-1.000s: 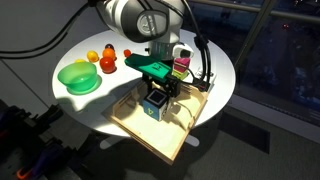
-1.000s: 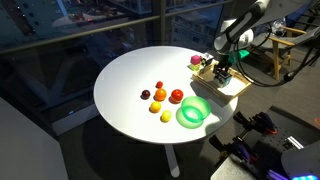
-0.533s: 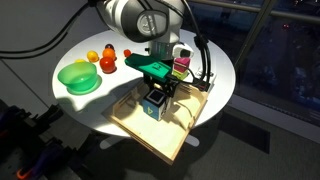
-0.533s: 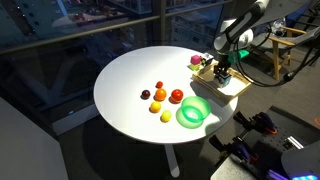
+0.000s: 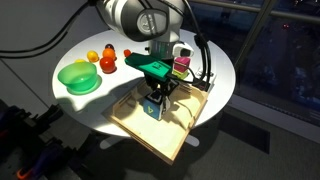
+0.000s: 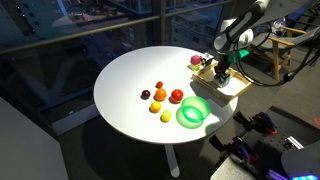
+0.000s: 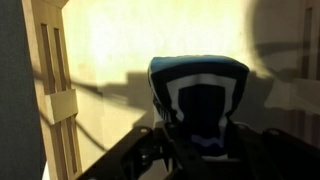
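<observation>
Shows the gripper (image 5: 155, 100) low over a wooden tray (image 5: 140, 135) at the 6 o'clock edge of the round table (image 5: 225, 75), straddling a blue-and-white block (image 5: 153, 109) with jaws narrow on either flank; cannot tell whether the pads press it yet. Places the block upright on the tray, at 12 o'clock of the dark fingers in the wrist view (image 7: 198, 95). Could go wrong through a shallow or off-centre pinch, tipping or dropping the block; through dragging the light tray, seemingly overhanging the rim, further toward 6 o'clock; or through brushing the pink thing (image 5: 182, 65) at 1 o'clock.
</observation>
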{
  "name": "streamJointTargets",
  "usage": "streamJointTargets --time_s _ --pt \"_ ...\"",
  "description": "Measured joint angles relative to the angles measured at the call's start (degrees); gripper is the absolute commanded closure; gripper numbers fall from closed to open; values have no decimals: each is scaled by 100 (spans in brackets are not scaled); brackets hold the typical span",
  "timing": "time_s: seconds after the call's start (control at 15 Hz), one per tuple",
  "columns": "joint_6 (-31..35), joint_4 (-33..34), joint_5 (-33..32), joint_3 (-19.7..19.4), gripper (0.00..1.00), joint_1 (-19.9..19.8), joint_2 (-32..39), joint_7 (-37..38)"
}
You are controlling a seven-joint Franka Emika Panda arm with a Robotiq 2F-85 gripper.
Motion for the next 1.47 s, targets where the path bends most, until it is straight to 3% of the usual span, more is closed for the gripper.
streamJointTargets --time_s 0.27,0.8,1.47 --pt "0 0 0 0 94 0 0 0" --pt "115 -13 0 42 94 0 -53 -2" --pt "508 -435 2 170 94 0 -690 -90"
